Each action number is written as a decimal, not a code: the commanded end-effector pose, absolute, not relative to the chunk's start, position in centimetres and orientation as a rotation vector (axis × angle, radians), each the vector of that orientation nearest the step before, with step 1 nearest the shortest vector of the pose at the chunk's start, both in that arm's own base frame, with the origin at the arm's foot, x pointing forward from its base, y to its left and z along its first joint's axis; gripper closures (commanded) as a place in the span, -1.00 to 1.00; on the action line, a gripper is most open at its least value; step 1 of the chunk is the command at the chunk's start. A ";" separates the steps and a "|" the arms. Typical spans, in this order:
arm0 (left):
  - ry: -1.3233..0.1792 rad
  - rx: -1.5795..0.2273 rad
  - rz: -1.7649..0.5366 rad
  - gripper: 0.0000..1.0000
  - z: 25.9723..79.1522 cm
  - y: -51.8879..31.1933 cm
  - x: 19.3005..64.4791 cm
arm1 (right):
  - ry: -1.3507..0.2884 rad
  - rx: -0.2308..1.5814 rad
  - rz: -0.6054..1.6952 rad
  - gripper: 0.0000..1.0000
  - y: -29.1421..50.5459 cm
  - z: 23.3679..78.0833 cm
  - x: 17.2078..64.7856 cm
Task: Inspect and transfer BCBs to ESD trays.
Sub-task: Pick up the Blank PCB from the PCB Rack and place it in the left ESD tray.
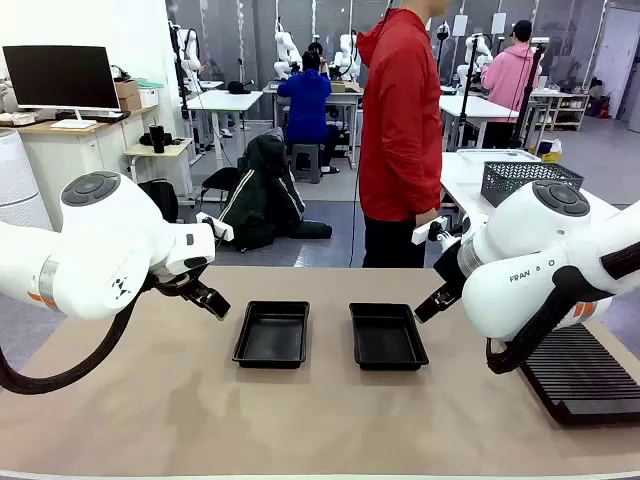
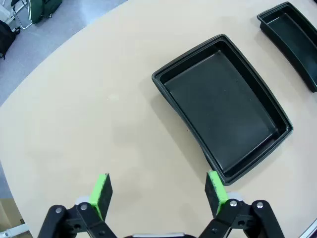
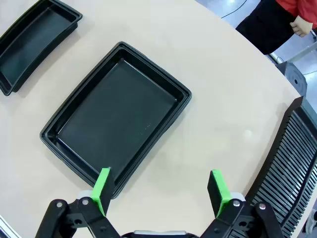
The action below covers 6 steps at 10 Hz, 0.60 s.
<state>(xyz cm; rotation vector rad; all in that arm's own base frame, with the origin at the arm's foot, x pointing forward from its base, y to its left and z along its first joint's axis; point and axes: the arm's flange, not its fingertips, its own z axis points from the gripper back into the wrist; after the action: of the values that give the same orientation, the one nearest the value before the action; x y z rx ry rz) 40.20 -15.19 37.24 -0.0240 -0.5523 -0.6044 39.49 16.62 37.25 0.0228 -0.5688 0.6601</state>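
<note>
I see the left tray (image 1: 272, 335) and right tray (image 1: 387, 337) side by side, slightly apart, mid-table (image 1: 140, 400). My left gripper (image 2: 158, 191) and right gripper (image 3: 160, 185) hang above it, both spread wide, holding nothing.

Two shallow black plastic trays lie flat on the beige table (image 1: 320, 420), side by side and a little apart, with their long sides toward each other. The left tray (image 1: 272, 334) and the right tray (image 1: 387, 336) are both rectangular, with raised rims that flare outward. Their smooth floors are bare.
</note>
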 end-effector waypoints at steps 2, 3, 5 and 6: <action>-0.552 -0.024 -0.604 -1.00 37.2 -15.2 40.2 | -0.569 0.023 0.660 -1.00 16.6 37.3 39.5; -0.552 -0.024 -0.604 -1.00 37.2 -15.2 40.2 | -0.569 0.023 0.660 -1.00 16.6 37.3 39.5; -0.552 -0.024 -0.604 -1.00 37.2 -15.2 40.2 | -0.569 0.023 0.660 -1.00 16.6 37.3 39.5; -0.552 -0.024 -0.604 -1.00 37.2 -15.2 40.2 | -0.569 0.023 0.660 -1.00 16.6 37.3 39.5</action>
<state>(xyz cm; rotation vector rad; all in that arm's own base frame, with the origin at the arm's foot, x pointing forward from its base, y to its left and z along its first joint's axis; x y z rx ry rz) 40.17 -15.28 37.24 -0.0240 -0.5523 -0.6066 39.49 16.62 37.25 0.0225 -0.5688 0.6601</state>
